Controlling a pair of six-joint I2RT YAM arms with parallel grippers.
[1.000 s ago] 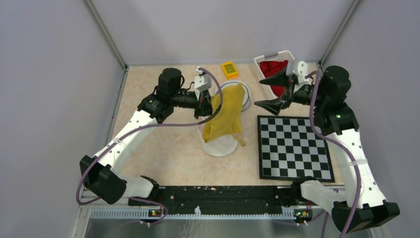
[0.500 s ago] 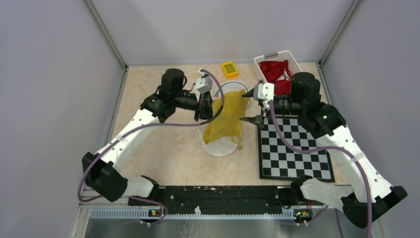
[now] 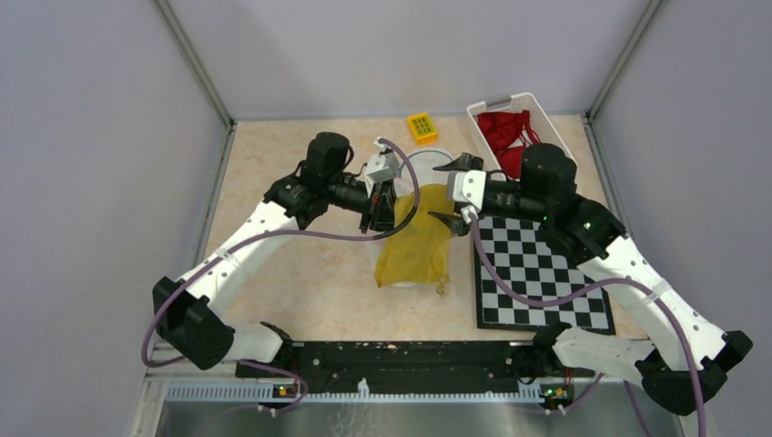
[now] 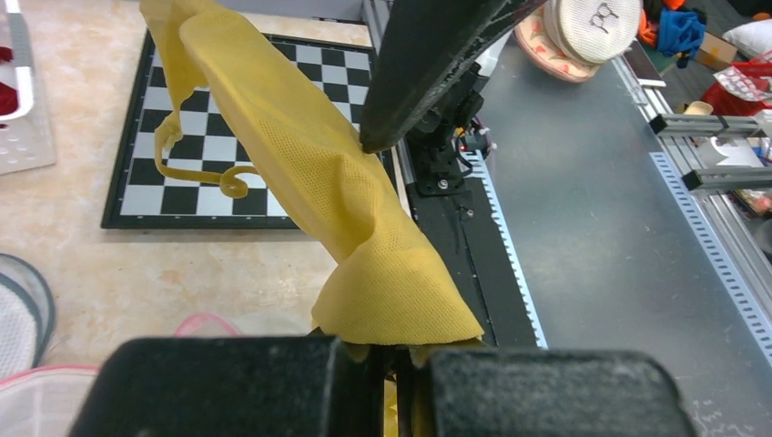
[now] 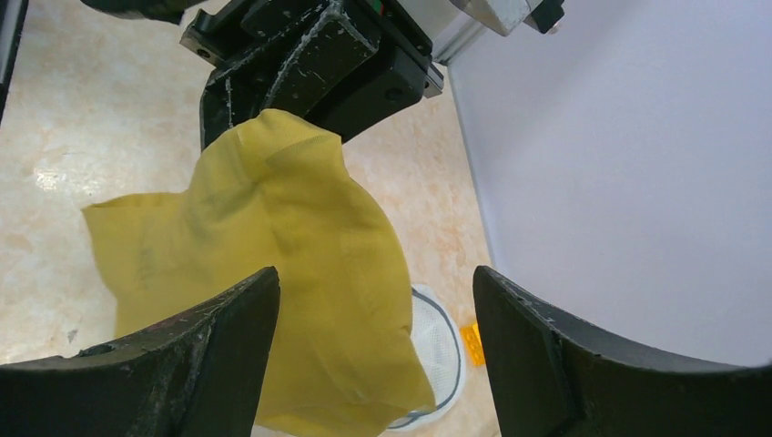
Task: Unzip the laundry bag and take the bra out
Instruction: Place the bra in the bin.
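A yellow bra (image 3: 414,244) hangs above the middle of the table, with my left gripper (image 3: 378,206) shut on its upper edge. In the left wrist view the bra (image 4: 309,155) rises out of the closed left gripper (image 4: 401,364), its strap curling over the checkerboard. My right gripper (image 3: 441,191) is open just right of the bra's top. In its own view the right gripper (image 5: 375,284) has its jaws spread on either side of the bra (image 5: 273,273), not touching it. The white mesh laundry bag (image 3: 426,158) lies under and behind the bra, also visible as the laundry bag (image 5: 439,346).
A white basket (image 3: 533,100) with red garments stands at the back right. A small yellow block (image 3: 421,127) lies at the back centre. A checkerboard (image 3: 546,273) covers the right side, partly under the right arm.
My right arm swung left from the basket to the bra, still open. The left gripper shifted slightly toward me with the bra, which still hangs over the bag.
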